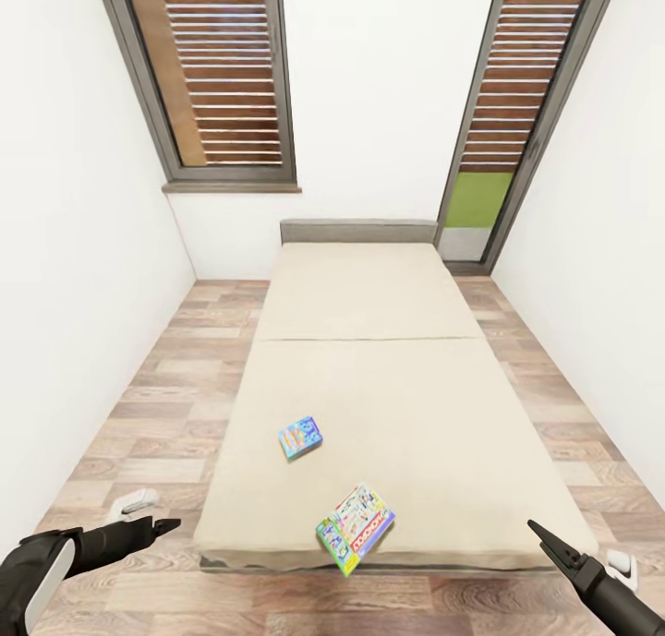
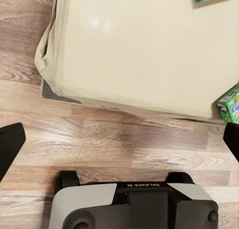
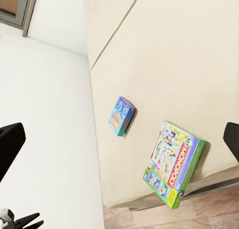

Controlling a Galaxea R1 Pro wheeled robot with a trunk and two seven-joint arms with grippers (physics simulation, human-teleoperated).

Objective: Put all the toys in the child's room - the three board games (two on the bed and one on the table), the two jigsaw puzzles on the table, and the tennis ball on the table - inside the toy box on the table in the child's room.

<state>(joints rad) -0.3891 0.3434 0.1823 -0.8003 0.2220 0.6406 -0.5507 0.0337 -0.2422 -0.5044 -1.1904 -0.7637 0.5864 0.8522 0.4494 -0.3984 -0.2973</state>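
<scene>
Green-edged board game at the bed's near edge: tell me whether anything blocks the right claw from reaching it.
Nothing visible does. The flat green-edged board game box lies at the near edge of the beige bed, and only bare mattress separates it from the black right claw, which hangs over the bed's near right corner.

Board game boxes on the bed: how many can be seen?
2. A small light blue flat cardboard box lies near the middle of the beige bed; a larger green-edged flat cardboard box lies at the foot edge, slightly overhanging. No others show.
</scene>
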